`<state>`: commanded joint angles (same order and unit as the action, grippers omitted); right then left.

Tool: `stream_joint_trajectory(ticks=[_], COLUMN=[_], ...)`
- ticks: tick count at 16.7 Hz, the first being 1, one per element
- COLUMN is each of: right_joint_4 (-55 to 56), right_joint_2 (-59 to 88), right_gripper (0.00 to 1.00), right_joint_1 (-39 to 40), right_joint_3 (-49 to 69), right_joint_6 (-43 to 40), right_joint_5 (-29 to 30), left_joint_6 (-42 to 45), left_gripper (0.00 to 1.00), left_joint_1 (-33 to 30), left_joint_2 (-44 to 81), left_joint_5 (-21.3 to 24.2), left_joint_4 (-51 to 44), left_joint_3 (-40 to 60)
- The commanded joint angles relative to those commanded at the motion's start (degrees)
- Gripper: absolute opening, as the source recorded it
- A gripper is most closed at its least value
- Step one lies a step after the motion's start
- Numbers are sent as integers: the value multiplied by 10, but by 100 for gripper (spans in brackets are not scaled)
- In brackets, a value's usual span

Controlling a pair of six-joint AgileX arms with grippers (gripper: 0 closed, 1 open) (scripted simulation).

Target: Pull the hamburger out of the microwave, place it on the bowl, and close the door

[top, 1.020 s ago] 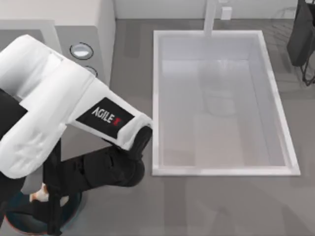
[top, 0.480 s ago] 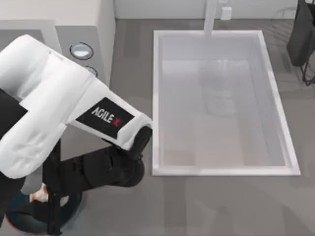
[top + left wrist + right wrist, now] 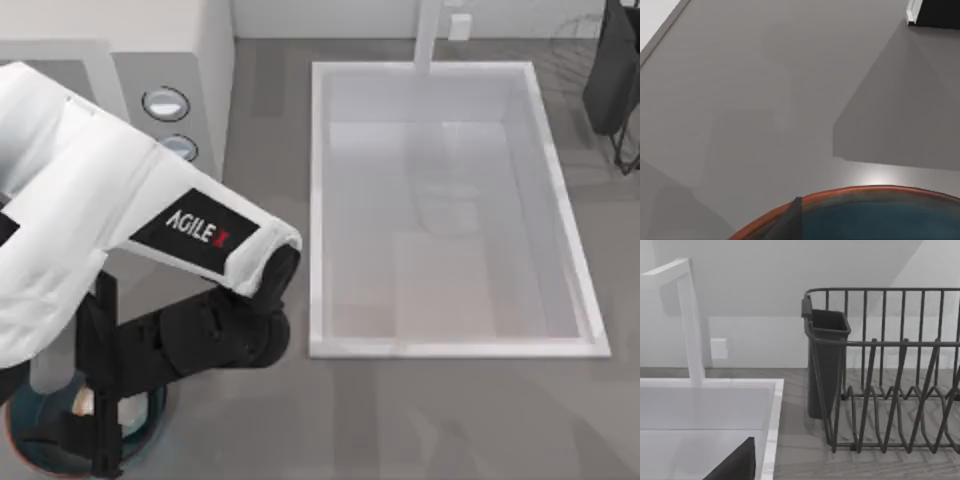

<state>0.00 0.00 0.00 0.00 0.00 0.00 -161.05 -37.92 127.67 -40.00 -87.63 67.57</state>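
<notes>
One end effector, the left [image 3: 100, 425], hangs over the bowl [image 3: 20, 450] at the lower left of the top view; whether its fingers are apart or together cannot be told. The hamburger [image 3: 82, 402] lies in the bowl beside it. The microwave [image 3: 170, 60] stands at the upper left of the desk [image 3: 450, 420], the sink [image 3: 450, 210] at centre. The right arm [image 3: 612, 70] is out of the top view; at the upper right is a rack [image 3: 890, 370].
</notes>
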Motion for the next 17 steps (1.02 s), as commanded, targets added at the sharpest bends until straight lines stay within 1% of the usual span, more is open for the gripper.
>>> stream_joint_trajectory(ticks=[3,5,7,10,17], right_joint_4=[0,0,0,0,0], right_joint_2=[0,0,0,0,0], right_gripper=[100,100,100,100,100], right_joint_1=[0,0,0,0,0], right_joint_3=[0,0,0,0,0], right_joint_6=[0,0,0,0,0], right_joint_5=[0,0,0,0,0], left_joint_6=[87,176,288,492,1045], left_gripper=[100,100,100,100,100], left_joint_1=[29,55,85,134,254], left_joint_2=[-87,-173,-273,-440,-850], left_joint_5=[37,70,107,166,295], left_joint_4=[44,87,140,236,508], left_joint_3=[-37,-72,-115,-191,-402])
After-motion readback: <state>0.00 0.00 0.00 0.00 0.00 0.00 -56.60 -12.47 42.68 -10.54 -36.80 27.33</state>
